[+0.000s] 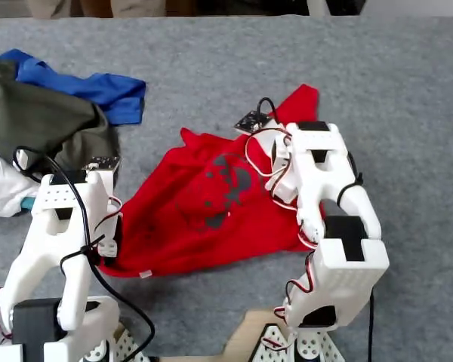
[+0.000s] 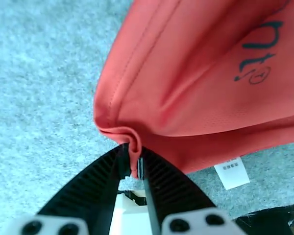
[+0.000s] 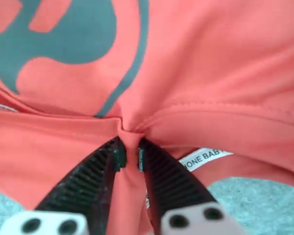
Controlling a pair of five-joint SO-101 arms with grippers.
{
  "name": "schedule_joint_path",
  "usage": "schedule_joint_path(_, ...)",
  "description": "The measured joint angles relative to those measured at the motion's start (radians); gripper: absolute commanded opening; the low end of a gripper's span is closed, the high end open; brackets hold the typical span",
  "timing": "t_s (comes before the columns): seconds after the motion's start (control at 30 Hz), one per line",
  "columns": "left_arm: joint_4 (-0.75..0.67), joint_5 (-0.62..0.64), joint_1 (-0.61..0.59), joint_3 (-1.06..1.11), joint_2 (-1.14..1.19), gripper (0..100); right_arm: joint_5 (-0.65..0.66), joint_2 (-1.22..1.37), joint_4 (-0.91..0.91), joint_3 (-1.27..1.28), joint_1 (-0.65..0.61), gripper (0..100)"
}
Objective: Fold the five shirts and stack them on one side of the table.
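the red fabric shirt with a dark round print (image 1: pixel 204 204) lies spread at the centre of the high view on the grey felt-like table cover (image 1: pixel 408 90). at the upper left, the crumpled blue fabric shirt (image 1: pixel 98 89) lies above and touching the olive-green fabric shirt (image 1: pixel 38 121). the white fabric garment (image 1: pixel 1 188) lies below that, at the left edge. the left gripper (image 2: pixel 132 164) is clamped on the red shirt's lower-left corner, with the small white paper label (image 2: pixel 232 174) just beside it. the right gripper (image 3: pixel 130 152) pinches a fold at the shirt's right side.
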Motion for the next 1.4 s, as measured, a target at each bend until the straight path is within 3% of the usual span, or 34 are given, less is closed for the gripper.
schedule_joint_path(0.23,0.0,0.0,0.0,0.0,0.0,2,0.0,-0.233,0.009,0.109,0.0,1.6)
schedule_joint_path(0.43,0.0,0.0,0.0,0.0,0.0,2,0.0,-0.511,0.009,0.262,-0.002,14.2)
schedule_joint_path(0.77,0.0,0.0,0.0,0.0,0.0,2,0.021,-0.758,0.011,0.457,-0.002,14.2)
schedule_joint_path(1.03,0.0,0.0,0.0,0.0,0.0,2,0.035,-0.74,-0.055,0.466,-0.002,14.2)
schedule_joint_path(1.4,0.0,0.0,0.0,0.0,0.0,2,0.035,-0.379,-0.138,0.305,-0.002,14.1)
